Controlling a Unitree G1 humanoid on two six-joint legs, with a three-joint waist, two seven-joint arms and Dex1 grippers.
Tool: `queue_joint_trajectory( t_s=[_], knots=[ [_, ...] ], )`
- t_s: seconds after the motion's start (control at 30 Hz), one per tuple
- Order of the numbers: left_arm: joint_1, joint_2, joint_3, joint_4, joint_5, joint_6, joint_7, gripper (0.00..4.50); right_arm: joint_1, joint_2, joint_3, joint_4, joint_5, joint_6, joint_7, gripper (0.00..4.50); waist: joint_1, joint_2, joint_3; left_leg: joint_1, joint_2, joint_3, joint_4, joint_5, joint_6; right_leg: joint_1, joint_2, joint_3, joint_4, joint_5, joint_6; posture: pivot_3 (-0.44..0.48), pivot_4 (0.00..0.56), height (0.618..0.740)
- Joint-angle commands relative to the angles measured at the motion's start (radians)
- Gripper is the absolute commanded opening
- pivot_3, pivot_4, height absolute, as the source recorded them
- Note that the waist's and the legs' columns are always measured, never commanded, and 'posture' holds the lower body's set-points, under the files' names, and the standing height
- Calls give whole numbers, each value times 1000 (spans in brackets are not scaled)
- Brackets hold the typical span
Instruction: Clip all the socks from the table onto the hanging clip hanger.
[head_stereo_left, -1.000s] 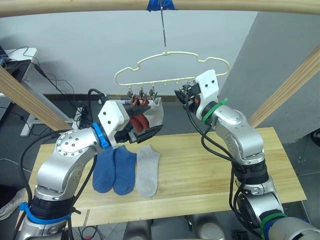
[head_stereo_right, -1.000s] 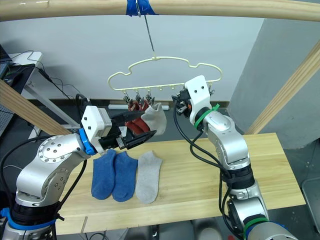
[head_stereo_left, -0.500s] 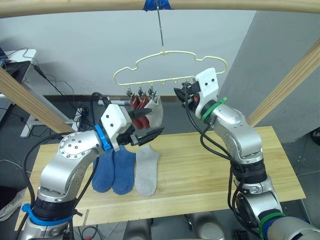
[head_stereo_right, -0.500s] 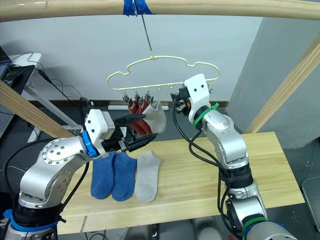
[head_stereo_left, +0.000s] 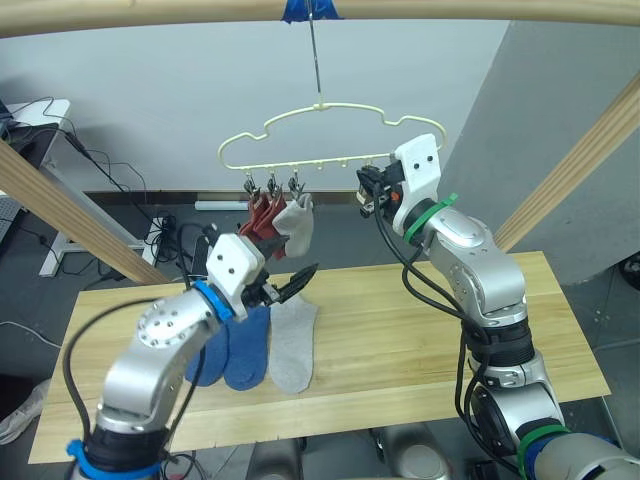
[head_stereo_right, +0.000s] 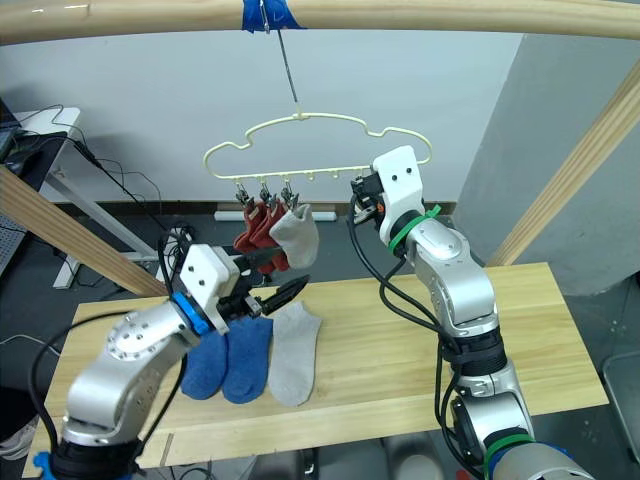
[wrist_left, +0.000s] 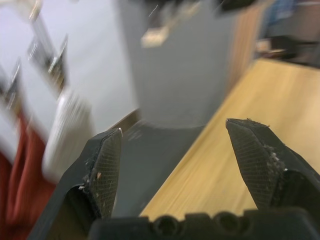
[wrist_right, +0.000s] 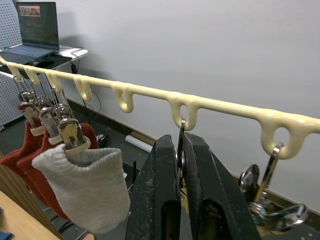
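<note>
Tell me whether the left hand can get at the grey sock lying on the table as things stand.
Probably yes. The left hand is open and empty, just above the grey sock, which lies flat on the table beside the blue socks with nothing on top of it. The hung socks are higher up.

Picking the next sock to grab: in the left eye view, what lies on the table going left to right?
Two blue socks side by side → light grey sock → bare table out to its right end. The left gripper hangs above the socks with its jaws open.
</note>
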Motion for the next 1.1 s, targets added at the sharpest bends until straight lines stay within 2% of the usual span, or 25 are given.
queue_joint_trajectory(
  t_s=[0.03,0.13,0.33,0.53,0.8,1.1],
  knots=[
    [60,-70,-62,23,95,-17,115,4461,-28,3,-11,-18,20,-23,5,0,1,0,0,0,0,0,0,0,0,0,0,0,0,0,0,-147,231,740],
    [66,-130,-104,99,142,-33,158,4461,-27,-3,-11,-20,22,-17,11,0,2,0,0,0,-1,0,0,0,1,0,0,0,1,0,0,-148,236,740],
    [19,-212,-107,260,184,-27,227,4461,-22,-14,-11,-34,28,3,20,0,2,0,0,0,0,0,0,1,2,0,0,0,1,1,-1,-165,249,740],
    [3,-286,-95,319,194,-6,288,4461,-20,-22,-8,-46,36,20,25,0,0,0,0,0,0,0,0,1,2,0,0,0,0,1,-1,-173,256,740],
    [11,-309,-79,354,211,87,328,4461,-16,-25,-1,-57,47,33,20,0,0,0,0,0,-1,0,0,1,2,0,0,0,1,1,-1,-178,259,740],
    [-11,-304,-75,383,197,214,308,4461,-12,-26,3,-66,47,43,20,0,0,0,0,0,-1,0,0,1,2,1,0,0,0,1,-1,-185,259,740]
  ],
)
